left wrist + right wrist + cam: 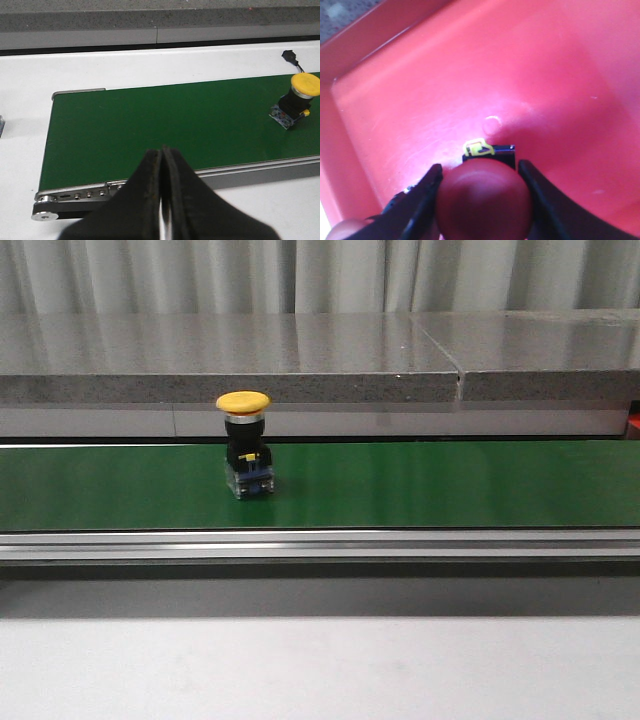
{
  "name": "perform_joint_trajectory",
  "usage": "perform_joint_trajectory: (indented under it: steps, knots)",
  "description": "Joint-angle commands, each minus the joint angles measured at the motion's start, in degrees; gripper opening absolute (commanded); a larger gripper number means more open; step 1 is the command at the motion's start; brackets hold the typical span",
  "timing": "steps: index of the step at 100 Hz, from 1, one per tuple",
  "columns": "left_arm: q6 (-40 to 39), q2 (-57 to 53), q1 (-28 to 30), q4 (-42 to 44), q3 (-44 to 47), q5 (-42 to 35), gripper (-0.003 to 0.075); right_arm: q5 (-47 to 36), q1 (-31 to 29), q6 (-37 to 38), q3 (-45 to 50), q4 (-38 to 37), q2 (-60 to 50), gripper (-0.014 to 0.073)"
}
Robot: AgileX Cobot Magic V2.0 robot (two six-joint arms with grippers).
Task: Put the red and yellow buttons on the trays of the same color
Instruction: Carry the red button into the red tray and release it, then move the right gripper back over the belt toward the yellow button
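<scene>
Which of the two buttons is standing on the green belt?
The yellow button stands upright on the green belt; the red button sits between the right fingers.

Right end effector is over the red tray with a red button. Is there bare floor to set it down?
Yes. The red tray floor is bare from its corner walls down to the red button gripped by the right end effector. A second red cap sits by one finger.

We see only the blurred dome of the red mushroom-head button point(483, 200) between the right gripper point(480, 192) fingers, its black body mostly hidden, red plastic tray point(395, 75) cropped beyond them
</scene>
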Motion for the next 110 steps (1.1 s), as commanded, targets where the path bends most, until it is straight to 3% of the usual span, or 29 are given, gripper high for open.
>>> perform_joint_trajectory:
  steps: [1, 21, 28, 84, 110]
  knots:
    - [0.2, 0.0, -0.4, -0.8, -1.6, -3.8, -0.0021, -2.3, -0.1, 0.2, -1.5, 1.4, -2.7, 0.0175]
    - [0.2, 0.0, -0.4, -0.8, -1.6, -3.8, -0.0021, -2.2, -0.1, 0.2, -2.0, 2.4, -2.9, 0.0533]
    - [0.2, 0.0, -0.4, -0.8, -1.6, -3.8, -0.0021, -2.0, -0.1, 0.2, -2.0, 2.5, -3.0, 0.0596]
    - [0.2, 0.0, -0.4, -0.8, -1.6, -3.8, -0.0021, -0.5, 1.1, -1.6, -1.8, 2.1, -15.8, 0.0594]
    - [0.2, 0.0, -0.4, -0.8, -1.6, -3.8, -0.0021, -2.6, 3.5, -3.6, 5.4, 1.9, -26.2, 0.0594]
